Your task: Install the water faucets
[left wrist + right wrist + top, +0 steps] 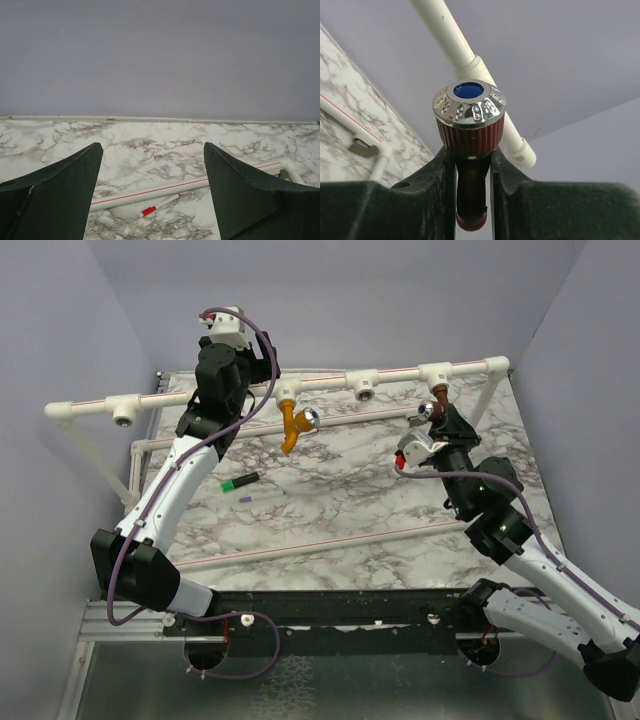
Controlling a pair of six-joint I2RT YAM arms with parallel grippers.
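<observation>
The orange-yellow faucet (291,430) with a shiny silver knob (311,419) hangs from a white T-fitting (287,392) on the raised pipe. My left gripper (248,400) is just left of it, open and empty; in the left wrist view (150,145) its fingers stand wide apart over the marble. My right gripper (437,412) is shut on the dark reddish-brown faucet (437,398), held just below the right T-fitting (435,374). In the right wrist view the jaws (472,150) clamp the faucet's body (471,185) under its chrome, blue-centred knob (469,105).
A white pipe frame (400,376) runs across the back of the marble table (340,500), with more T-fittings (364,388) and lower pipes (320,545). A green marker (240,482) lies left of centre. A red-capped white pen (159,205) lies beside a low pipe (150,192).
</observation>
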